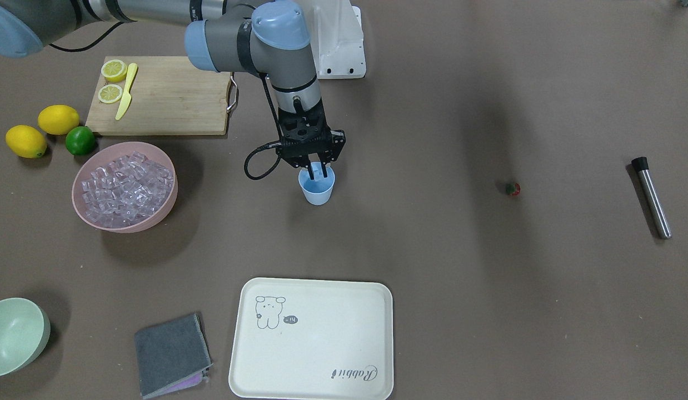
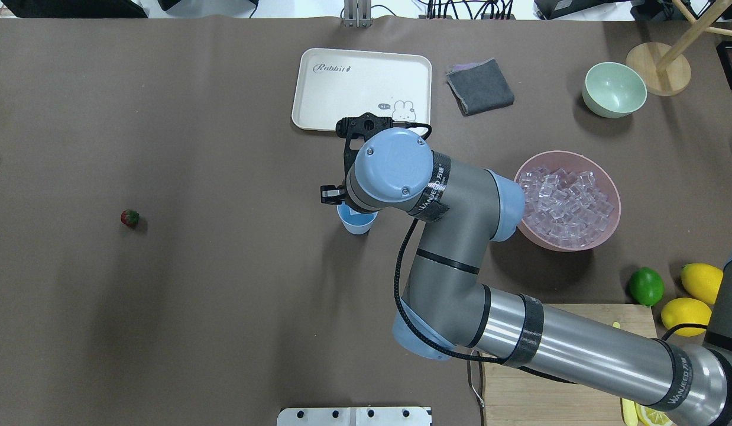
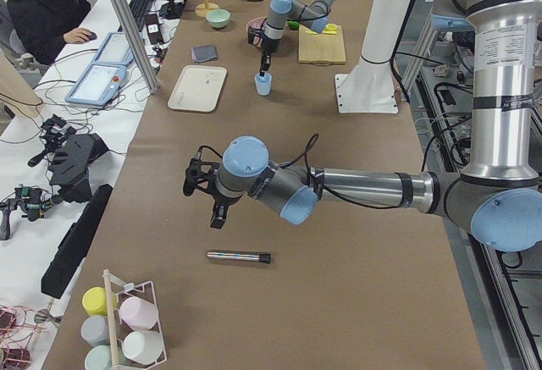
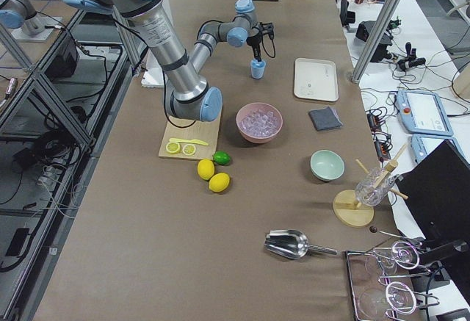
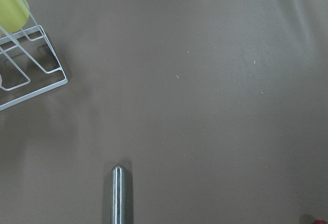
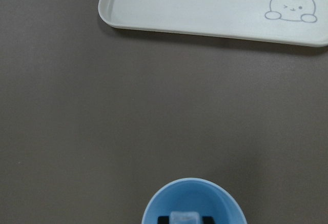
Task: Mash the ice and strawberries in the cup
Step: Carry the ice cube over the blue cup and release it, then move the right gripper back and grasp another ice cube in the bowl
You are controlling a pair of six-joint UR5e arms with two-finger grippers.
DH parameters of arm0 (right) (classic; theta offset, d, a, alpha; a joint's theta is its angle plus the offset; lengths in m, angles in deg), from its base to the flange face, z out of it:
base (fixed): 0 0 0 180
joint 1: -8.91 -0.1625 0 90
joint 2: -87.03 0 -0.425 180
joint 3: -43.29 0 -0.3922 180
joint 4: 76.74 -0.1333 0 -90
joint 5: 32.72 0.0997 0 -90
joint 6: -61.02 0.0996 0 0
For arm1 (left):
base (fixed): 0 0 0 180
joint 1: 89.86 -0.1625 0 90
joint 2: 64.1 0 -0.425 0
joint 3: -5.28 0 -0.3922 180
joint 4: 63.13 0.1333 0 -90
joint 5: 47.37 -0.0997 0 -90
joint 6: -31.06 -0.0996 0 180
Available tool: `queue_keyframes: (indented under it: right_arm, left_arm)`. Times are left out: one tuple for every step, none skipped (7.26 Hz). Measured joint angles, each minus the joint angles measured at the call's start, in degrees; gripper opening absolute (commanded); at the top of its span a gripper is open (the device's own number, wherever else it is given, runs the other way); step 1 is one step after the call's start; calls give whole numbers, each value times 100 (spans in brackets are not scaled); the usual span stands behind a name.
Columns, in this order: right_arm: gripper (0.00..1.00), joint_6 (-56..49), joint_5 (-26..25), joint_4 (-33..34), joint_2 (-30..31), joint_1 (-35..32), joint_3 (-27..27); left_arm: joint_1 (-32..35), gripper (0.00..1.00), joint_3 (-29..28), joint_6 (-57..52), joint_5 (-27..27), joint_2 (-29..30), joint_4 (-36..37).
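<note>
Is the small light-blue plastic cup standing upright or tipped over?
Upright: the light-blue plastic cup stands on its base, mouth up; the right gripper is releasing a clear ice cube in its mouth.

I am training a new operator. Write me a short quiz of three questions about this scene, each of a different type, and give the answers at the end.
1. True or false: the strawberry already lies inside the cup.
2. Choose one: the right end effector reaches down into A) the tray, B) the cup, C) the green bowl.
3. Fill in: the spare ice fills the ____ bowl.
Key: 1 false; 2 B; 3 pink.
</note>
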Motion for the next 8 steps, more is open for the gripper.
queue_keyframes:
  right_arm:
    - [99, 19, 2, 0, 49, -20, 85]
    - [98, 24, 15, 7, 96, -62, 165]
    - [98, 4, 48, 34, 169, -133, 259]
    - [98, -87, 172, 72, 353, -271, 428]
    - [98, -280, 470, 91, 638, -508, 659]
    - [98, -593, 904, 101, 955, -847, 890]
    - [98, -988, 1354, 101, 1267, -1230, 1058]
    - [96, -1414, 1690, 94, 1597, -1546, 1191]
  left_arm:
    - [0, 99, 1, 4, 0, -1, 0]
    - [3, 99, 6, 8, 0, -1, 0]
    - [4, 99, 11, 9, 0, 0, 0]
    - [2, 99, 11, 6, 0, 4, 0]
    - [1, 99, 9, 6, 0, 6, -2]
    - [1, 99, 11, 11, 0, 5, -6]
    - [1, 99, 17, 17, 0, 2, -7]
    - [2, 99, 14, 17, 0, 0, -8]
